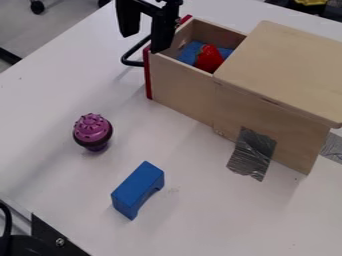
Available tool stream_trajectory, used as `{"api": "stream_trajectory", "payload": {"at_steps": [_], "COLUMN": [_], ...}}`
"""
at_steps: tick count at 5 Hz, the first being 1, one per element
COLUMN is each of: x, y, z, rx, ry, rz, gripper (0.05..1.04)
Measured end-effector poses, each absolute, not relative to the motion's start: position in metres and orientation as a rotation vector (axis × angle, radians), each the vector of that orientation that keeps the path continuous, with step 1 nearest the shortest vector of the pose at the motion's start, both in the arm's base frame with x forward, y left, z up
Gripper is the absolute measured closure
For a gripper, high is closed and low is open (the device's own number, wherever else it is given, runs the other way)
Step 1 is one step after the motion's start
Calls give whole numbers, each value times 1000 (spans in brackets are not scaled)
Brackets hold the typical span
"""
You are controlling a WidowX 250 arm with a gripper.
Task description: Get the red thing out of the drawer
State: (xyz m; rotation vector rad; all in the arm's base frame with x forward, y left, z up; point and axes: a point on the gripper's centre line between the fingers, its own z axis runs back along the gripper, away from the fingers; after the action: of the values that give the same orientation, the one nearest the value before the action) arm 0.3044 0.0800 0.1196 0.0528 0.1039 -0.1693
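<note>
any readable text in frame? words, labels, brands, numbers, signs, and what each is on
None. No word, label, number or sign can be read on the wooden drawer box, the silver tape, the blue block, the purple cupcake toy, the red thing or the gripper.

The drawer [175, 84] has the colour of pale wood, with a dark red front [148, 75] and a black handle [127, 56]. Inside it, the thing [210, 58] is bright red, and the material [190, 52] beside this is blue. Next to the drawer, the box [287, 65] is light tan. Above the drawer's front end, the gripper [144, 42] is black. Lower than the drawer in the view, the toy cupcake [93, 128] is purple-pink with small dark dots, and the block [137, 187] is plain blue.
</note>
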Motion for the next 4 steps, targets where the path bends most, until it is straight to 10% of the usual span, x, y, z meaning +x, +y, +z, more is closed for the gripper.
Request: {"api": "stream_trajectory", "payload": {"at_steps": [4], "x": [370], "y": [-23], "z": [131], "rx": [-27], "ry": [29], "rz": [37], "gripper": [86]}}
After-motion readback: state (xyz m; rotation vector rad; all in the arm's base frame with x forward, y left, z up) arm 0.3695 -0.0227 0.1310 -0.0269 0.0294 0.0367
